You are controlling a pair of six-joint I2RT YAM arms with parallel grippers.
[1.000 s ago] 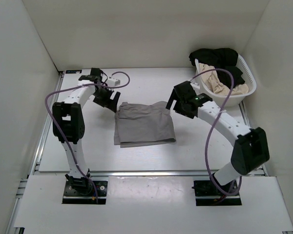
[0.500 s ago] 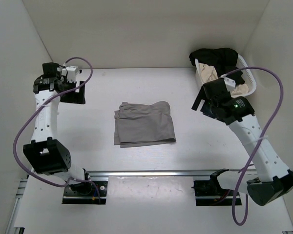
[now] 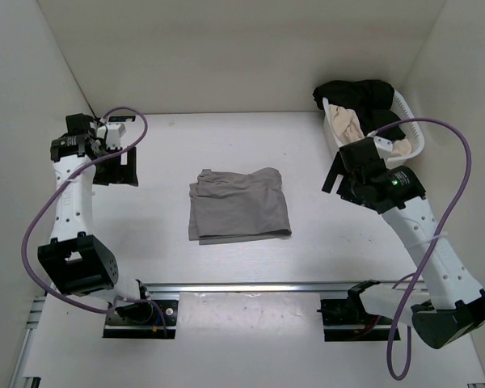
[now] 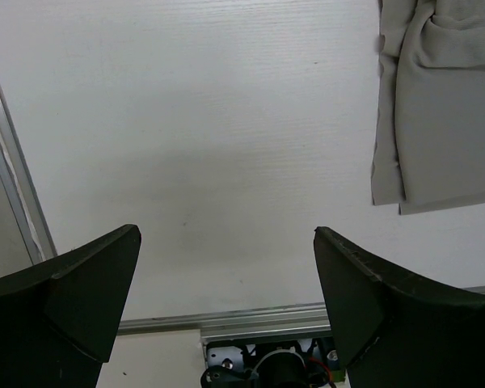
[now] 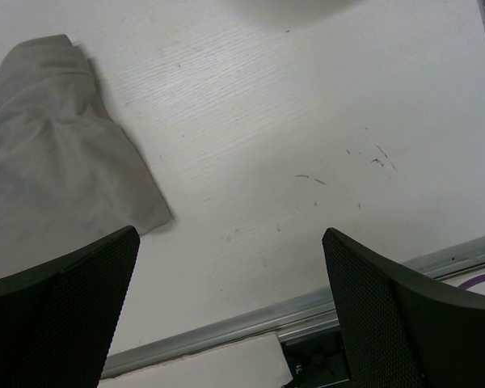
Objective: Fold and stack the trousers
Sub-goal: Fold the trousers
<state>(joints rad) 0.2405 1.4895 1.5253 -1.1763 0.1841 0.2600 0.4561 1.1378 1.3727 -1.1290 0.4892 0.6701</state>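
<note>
One pair of grey trousers (image 3: 238,204) lies at the centre of the overhead view, flat on the white tabletop (image 3: 226,145). It is folded into a compact, roughly square bundle, with layered edges along its lower left and soft creases along its top. There are two arms. The left tool (image 4: 226,233), at the upper left of the frame, gapes wide and holds nothing. The right tool (image 5: 230,234), right of centre, is equally wide and empty. Both are well apart from the trousers. One white basket (image 3: 412,117), upper right, holds one black garment (image 3: 356,93) and one beige garment (image 3: 347,121).
</note>
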